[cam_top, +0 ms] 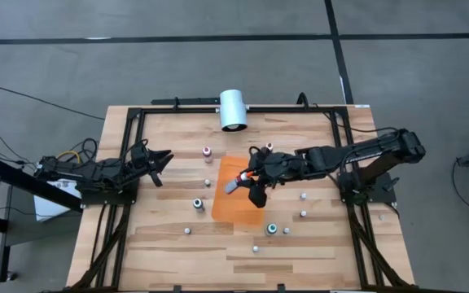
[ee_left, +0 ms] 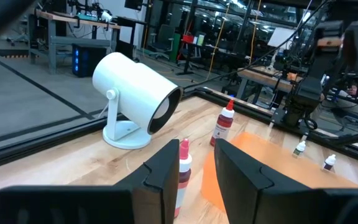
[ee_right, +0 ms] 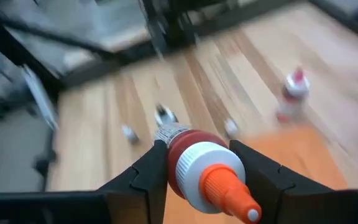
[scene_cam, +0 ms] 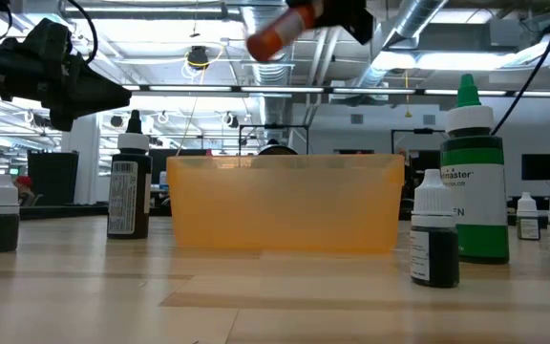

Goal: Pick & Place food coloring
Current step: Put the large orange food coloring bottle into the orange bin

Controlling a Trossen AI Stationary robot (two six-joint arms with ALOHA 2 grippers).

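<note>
My right gripper point(cam_top: 251, 176) hangs over the orange bin point(cam_top: 236, 205), shut on a small food coloring bottle point(ee_right: 205, 173) with a red body, white collar and orange tip. In the low view this bottle point(scene_cam: 277, 33) is high above the bin point(scene_cam: 285, 205). Other tiny bottles stand upright on the wood, among them a pink-topped one point(cam_top: 207, 152) and two teal-topped ones point(cam_top: 198, 203), point(cam_top: 272, 229). My left gripper point(cam_top: 163, 158) waits open near the table's left side, pointing toward the pink-topped bottle point(ee_left: 183, 163) without touching it. My right gripper pinches the bottle between its two fingers point(ee_right: 157, 163) on the red body just behind the white collar point(ee_right: 178, 163). The bottle is lifted clear and tilted, above the orange bin; its orange tip point(ee_right: 234, 198) points toward the wrist camera.
A big white cylinder point(cam_top: 233, 109) lies at the far edge on its stand. A large green bottle point(scene_cam: 474, 182) and a dark bottle point(scene_cam: 129, 186) stand beside the bin in the low view. Black frame rails point(cam_top: 129, 130) run round the table.
</note>
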